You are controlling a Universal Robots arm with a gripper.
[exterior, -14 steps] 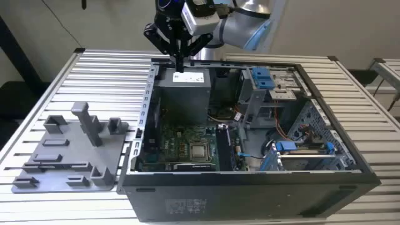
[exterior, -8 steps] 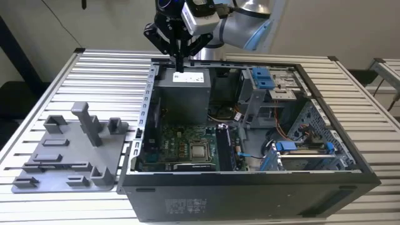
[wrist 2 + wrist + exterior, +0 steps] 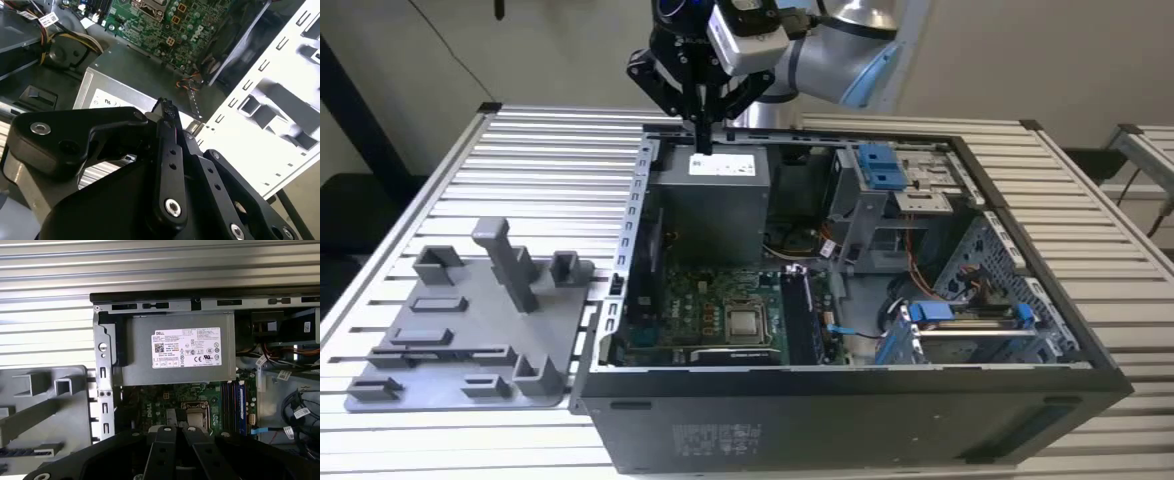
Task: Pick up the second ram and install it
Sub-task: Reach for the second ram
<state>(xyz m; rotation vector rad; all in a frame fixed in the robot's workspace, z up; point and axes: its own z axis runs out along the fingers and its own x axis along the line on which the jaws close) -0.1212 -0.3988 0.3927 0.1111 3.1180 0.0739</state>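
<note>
One gripper [image 3: 703,143] to log. You have it hanging over the far end of the open computer case [image 3: 854,395] as the exterior view shows it, fingers pointing straight down. It sits above the grey power supply [image 3: 710,205] and apart from its labelled top.

Grip state: the fingers are pressed together with nothing between them. In the second wrist view the black linkages run together into one narrow tip, with the power supply's label below it.

Second ram: you cannot pin it down for certain.
- In the first wrist view, dark upright strips stand in the memory slots [image 3: 233,405], next to a blue one. These are just beside the processor socket [image 3: 196,416] on the green motherboard [image 3: 160,400]. Whether one of the strips is the second ram cannot be told.
- A thin dark line also lies along a long slot [image 3: 440,351] of the grey holder block [image 3: 400,385]. You cannot tell whether that is a stick or an empty groove.

Surroundings: the holder block rests on the slatted table [image 3: 547,150], right up against the case on the exterior view's left. Its tall post [image 3: 507,265] stands upright. Blue clips [image 3: 881,165] show on the drive cage at the far side of the case.
</note>
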